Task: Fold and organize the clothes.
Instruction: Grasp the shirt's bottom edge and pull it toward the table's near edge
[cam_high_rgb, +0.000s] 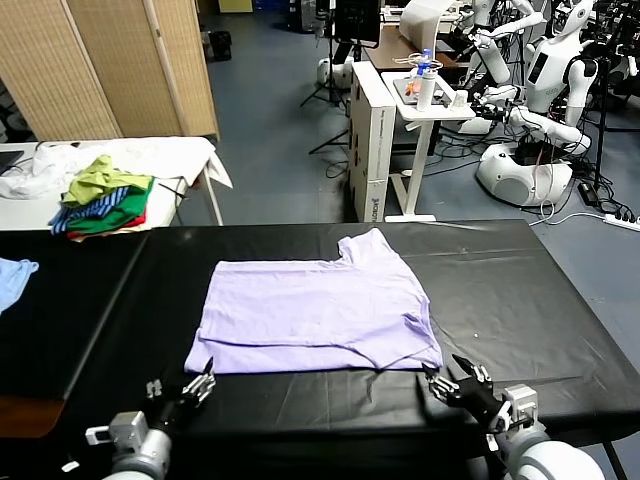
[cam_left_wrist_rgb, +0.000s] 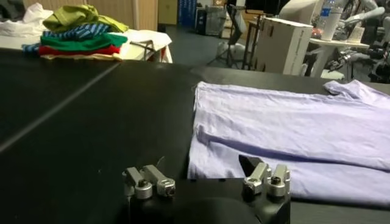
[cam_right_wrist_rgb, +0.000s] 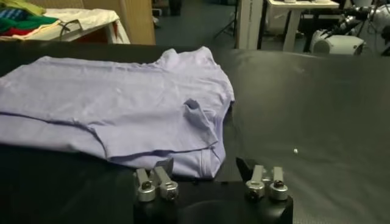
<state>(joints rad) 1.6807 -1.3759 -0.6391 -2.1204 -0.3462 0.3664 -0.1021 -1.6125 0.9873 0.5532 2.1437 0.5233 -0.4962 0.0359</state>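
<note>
T-shirt: lavender, flat on black table, partly folded. Soft, light, limp; likely to sag and wrinkle. Best taken at near-edge corners. Left gripper, right gripper: both open, empty, just short of hem.

Black surface ahead of both pincers. Beyond it, grey-blue floor. Woven folding screen far off the left pincer's side; white cart and white cabinet straight beyond.
</note>
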